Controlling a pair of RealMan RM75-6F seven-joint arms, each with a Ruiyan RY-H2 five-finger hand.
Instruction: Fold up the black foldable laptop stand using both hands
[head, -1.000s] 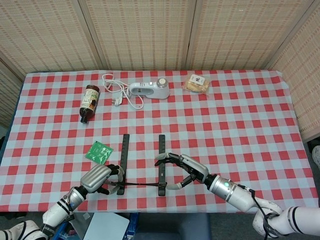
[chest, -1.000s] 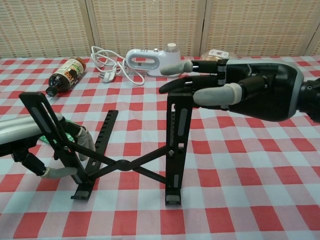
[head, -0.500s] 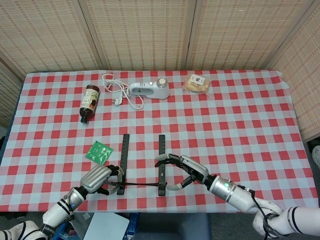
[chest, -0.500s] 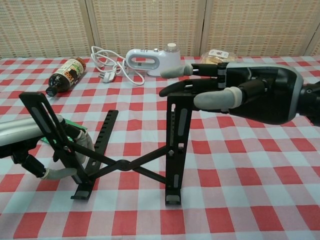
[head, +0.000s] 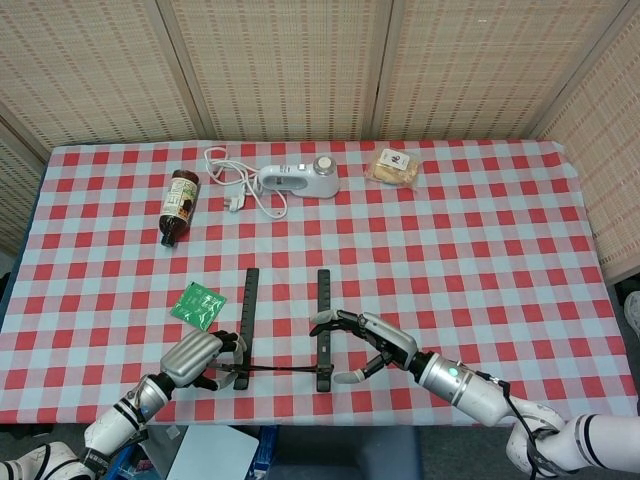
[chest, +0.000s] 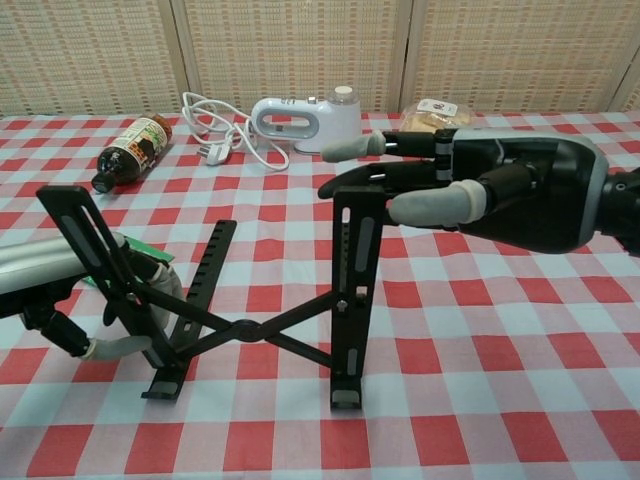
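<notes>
Both hands flank the black laptop stand (chest: 250, 320), which stands unfolded at the table's near edge. Left hand (chest: 95, 315) grips its left arm; right hand (chest: 470, 195) hovers spread at its right upright's top.

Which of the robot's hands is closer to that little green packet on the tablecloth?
The left hand. It sits just below the green packet, at the stand's left bar, while the right hand is beyond the stand's right bar, much farther away.

Left hand (head: 192, 357) fingers curled, gripping; right hand (head: 372, 342) fingers spread.
</notes>
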